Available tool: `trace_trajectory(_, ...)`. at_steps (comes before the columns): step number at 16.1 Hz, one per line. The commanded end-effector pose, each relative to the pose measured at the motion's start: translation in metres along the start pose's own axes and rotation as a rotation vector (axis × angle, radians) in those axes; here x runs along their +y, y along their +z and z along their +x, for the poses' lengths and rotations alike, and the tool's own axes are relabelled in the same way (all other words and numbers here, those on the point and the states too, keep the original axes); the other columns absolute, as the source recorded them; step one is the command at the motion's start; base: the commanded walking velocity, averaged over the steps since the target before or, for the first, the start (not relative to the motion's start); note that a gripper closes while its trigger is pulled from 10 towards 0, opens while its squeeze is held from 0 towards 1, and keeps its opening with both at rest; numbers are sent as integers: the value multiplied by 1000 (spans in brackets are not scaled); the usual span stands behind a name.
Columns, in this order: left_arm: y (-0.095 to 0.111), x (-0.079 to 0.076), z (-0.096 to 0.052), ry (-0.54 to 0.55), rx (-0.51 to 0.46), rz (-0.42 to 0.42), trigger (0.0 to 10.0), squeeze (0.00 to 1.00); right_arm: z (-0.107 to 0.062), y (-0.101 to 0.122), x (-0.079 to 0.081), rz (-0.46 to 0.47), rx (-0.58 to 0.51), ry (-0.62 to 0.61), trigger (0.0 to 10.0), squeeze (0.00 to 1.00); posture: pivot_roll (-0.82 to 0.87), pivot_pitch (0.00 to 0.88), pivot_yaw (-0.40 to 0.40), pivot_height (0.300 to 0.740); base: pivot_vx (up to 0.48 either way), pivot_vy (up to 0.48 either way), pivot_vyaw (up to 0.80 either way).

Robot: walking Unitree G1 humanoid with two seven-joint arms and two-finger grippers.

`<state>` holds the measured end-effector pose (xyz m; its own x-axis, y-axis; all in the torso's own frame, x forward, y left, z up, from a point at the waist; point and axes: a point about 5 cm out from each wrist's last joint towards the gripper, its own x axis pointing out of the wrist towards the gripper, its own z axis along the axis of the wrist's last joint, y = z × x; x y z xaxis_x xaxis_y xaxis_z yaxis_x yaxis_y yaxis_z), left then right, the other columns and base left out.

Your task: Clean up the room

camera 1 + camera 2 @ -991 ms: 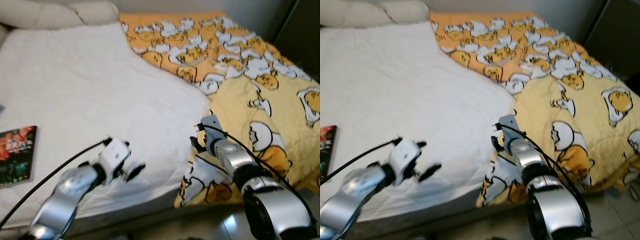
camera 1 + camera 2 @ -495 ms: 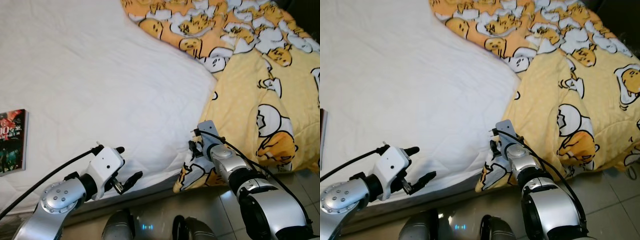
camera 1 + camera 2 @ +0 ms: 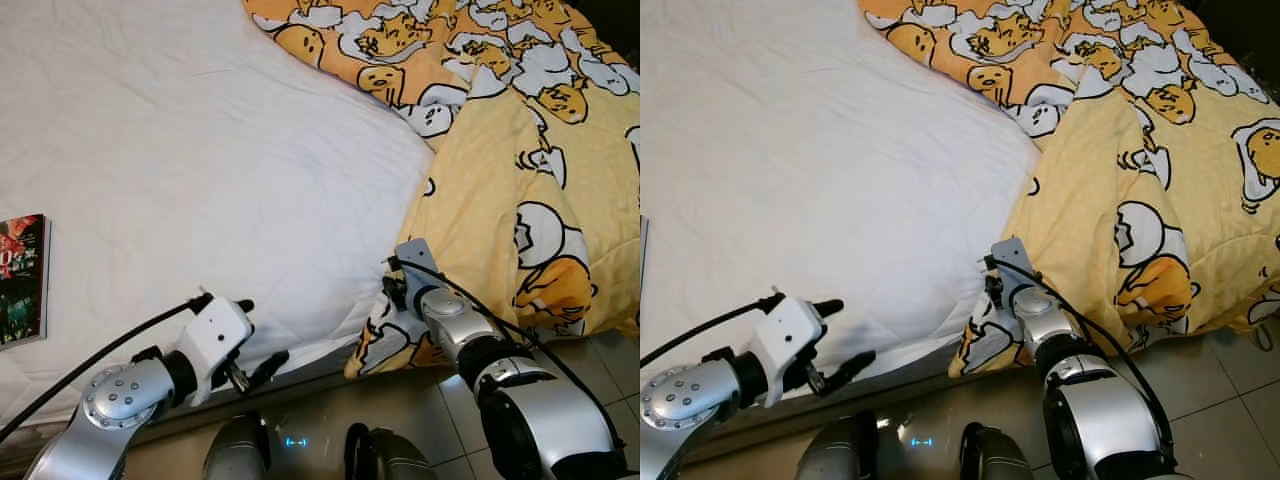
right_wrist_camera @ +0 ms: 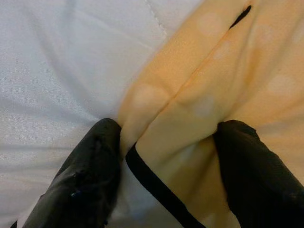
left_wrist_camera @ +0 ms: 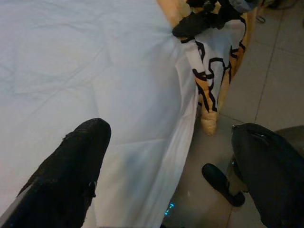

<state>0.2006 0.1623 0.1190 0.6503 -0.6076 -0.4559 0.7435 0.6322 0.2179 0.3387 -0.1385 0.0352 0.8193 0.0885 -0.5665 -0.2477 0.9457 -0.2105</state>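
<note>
**Right gripper is straddling the blanket's corner fold at the bed edge**

The right gripper (image 4: 164,156) is sitting at the near edge of the bed, where the yellow blanket (image 3: 510,190) is meeting the white sheet (image 3: 200,170). In the right wrist view its 2 fingers (image 4: 85,171) are standing apart with a ridge of yellow cloth rising between them; both pads are touching or nearly touching the fabric, so the jaws are part open around the fold, not yet pinched tight. The fold's long axis is running away from the wrist, along the seam between blanket and sheet, so it is lying square across the closing line of the jaws.

The blanket is covering the right half of the bed and hanging over the near edge toward the tiled floor (image 3: 600,370); its lowest corner is drooping just below the right gripper.

The left gripper (image 3: 255,345) is hovering over the sheet's near edge, well apart from the blanket, its 2 fingers spread wide and holding nothing. A book (image 3: 22,280) is lying on the sheet far to the left.

The right arm is plainly the nearer 1, and the next move is probably closing on this fold.
</note>
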Motion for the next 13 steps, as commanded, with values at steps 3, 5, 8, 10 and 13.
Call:
trace_trajectory(3,-2,-5,0,-74,17,4,10000,0,-3,-25,-6,17,82,-4,0,0,232,229,-32,740,0,0,0)
trace_trajectory(5,-1,-4,1,-91,15,2,10000,0,-3,-27,-8,28,87,-10,0,0,231,226,-20,740,0,0,0)
trace_trajectory(8,0,-1,3,-129,16,9,10000,0,-4,-31,-10,54,90,-16,0,0,220,218,9,740,0,0,0)
trace_trajectory(10,0,-1,6,-176,23,3,10000,0,-5,-33,-10,65,83,-5,0,0,209,206,29,740,0,0,0)
trace_trajectory(13,-3,0,9,-194,31,4,10000,0,-5,-31,-13,63,62,12,0,0,180,183,40,740,0,0,0)
